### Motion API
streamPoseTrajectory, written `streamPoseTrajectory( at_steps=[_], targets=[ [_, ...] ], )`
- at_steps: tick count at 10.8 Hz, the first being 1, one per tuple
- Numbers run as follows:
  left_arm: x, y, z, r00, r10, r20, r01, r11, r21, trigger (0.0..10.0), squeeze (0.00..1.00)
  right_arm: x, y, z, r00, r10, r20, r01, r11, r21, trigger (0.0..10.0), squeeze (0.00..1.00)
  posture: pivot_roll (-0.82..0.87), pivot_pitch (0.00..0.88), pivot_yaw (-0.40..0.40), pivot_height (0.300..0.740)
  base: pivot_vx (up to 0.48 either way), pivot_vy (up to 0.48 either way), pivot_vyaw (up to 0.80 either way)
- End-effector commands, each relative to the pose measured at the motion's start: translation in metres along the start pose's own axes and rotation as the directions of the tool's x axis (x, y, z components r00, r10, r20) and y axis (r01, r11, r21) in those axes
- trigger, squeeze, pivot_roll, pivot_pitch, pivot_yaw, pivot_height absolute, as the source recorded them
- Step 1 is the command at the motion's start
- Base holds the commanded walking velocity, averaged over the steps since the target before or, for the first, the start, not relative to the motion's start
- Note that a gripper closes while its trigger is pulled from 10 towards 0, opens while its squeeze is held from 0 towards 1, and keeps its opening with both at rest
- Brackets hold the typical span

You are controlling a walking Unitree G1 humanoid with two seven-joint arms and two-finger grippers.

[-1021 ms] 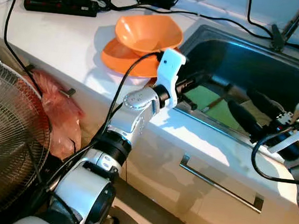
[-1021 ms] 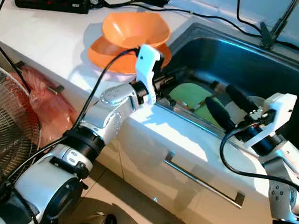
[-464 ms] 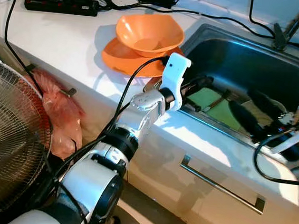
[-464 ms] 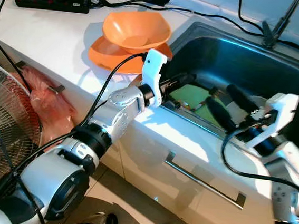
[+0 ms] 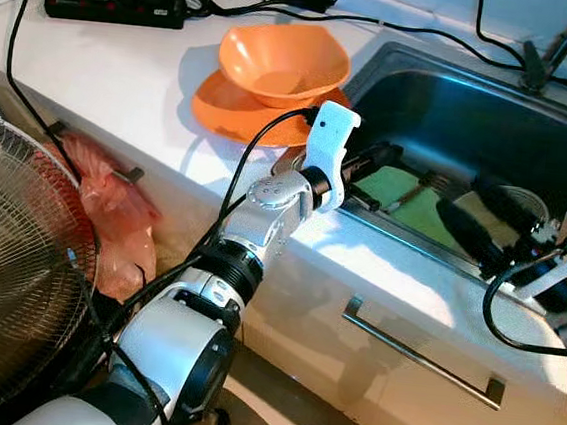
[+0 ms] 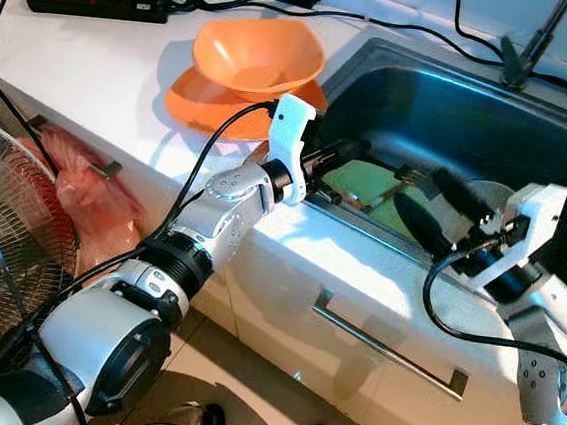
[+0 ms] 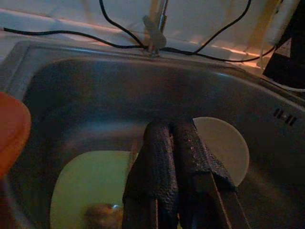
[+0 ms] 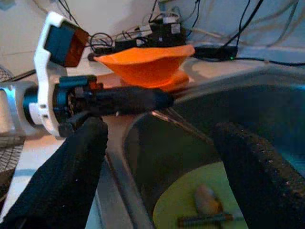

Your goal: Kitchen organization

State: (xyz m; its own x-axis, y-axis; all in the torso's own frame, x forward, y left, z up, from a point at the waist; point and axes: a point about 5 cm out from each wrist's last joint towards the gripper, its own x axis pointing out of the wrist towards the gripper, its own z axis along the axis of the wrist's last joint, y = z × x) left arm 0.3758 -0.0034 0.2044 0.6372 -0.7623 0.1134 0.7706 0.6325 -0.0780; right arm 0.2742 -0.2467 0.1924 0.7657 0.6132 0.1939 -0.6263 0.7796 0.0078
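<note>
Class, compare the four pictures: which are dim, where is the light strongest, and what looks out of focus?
Left eye view: sunlight brightens the white counter, the sink lies in shadow. Left wrist view: dim, the green plate murky. Right wrist view: the right gripper fingers blur, the orange bowl is sharper.

An orange bowl (image 5: 281, 62) sits upright on an orange plate (image 5: 235, 110) on the white surface (image 5: 116, 76), just beside the left rim of the steel sink (image 5: 454, 108). Inside the sink, a pale green plate (image 7: 90, 183) lies flat on the bottom near the front-left corner, with a small brownish scrap (image 7: 102, 214) and a dark utensil (image 8: 205, 220) on it. A white round plate (image 7: 228, 148) lies flat just beside it, farther toward the sink's right side.
</note>
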Motion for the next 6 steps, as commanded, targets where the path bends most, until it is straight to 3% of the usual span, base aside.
streamPoseTrajectory(
  at_steps=[1, 6],
  targets=[
    [0.0035, -0.0027, 0.0052, 1.0, -0.019, 0.008, 0.019, 0.999, 0.026, 10.0, 0.0, -0.0045, -0.0035, 0.002, 1.0, -0.002, -0.012, 0.002, 1.0, -0.015, 10.0, 0.0, -0.03, 0.165, 0.033, 0.74, 0.0, 0.0, 0.0],
    [0.001, -0.0018, 0.0007, 1.0, -0.021, 0.001, 0.021, 0.999, 0.026, 10.0, 0.0, -0.006, -0.0093, -0.0015, 1.0, -0.017, -0.024, 0.017, 1.0, -0.015, 10.0, 0.0, -0.02, 0.17, 0.031, 0.74, 0.0, 0.0, 0.0]
  ],
)
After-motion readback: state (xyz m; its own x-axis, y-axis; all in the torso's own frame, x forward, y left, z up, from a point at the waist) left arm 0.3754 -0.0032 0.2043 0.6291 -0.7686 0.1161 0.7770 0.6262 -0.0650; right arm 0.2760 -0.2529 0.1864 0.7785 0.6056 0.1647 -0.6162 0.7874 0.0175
